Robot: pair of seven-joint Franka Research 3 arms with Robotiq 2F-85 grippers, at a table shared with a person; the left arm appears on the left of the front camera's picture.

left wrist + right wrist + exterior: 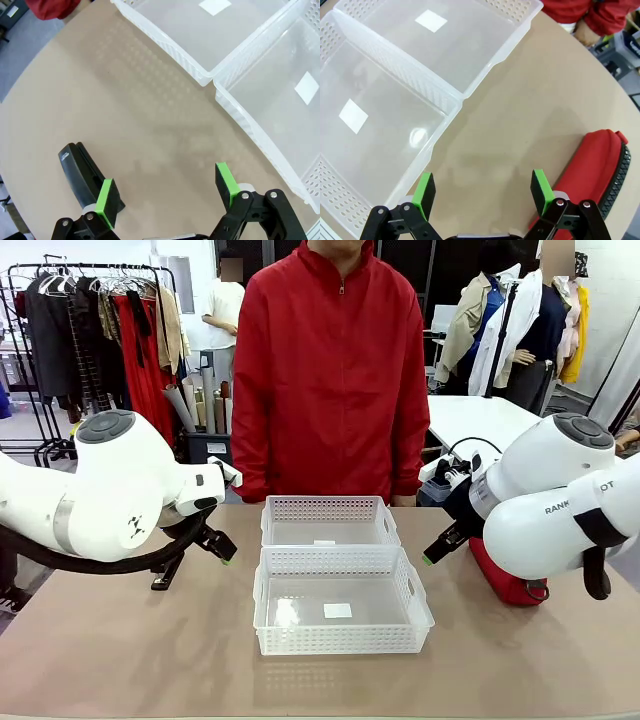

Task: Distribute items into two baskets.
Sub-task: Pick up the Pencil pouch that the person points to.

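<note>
Tan tabletop (120, 660) carries two empty white lattice plastic baskets (340, 640). Left gripper (166, 189), fingers spread, hangs just beside the small black elongated stapler (77, 167). Right gripper (482, 190), likewise spread, hangs beside the soft red zippered fabric pouch (592, 165). Sorting seems unstarted; next, each gripper must straddle and close on its item.

Front camera faces the person (330, 370) across the table (130, 650); both wrist cameras look down, sharing the baskets (240, 115).
</note>
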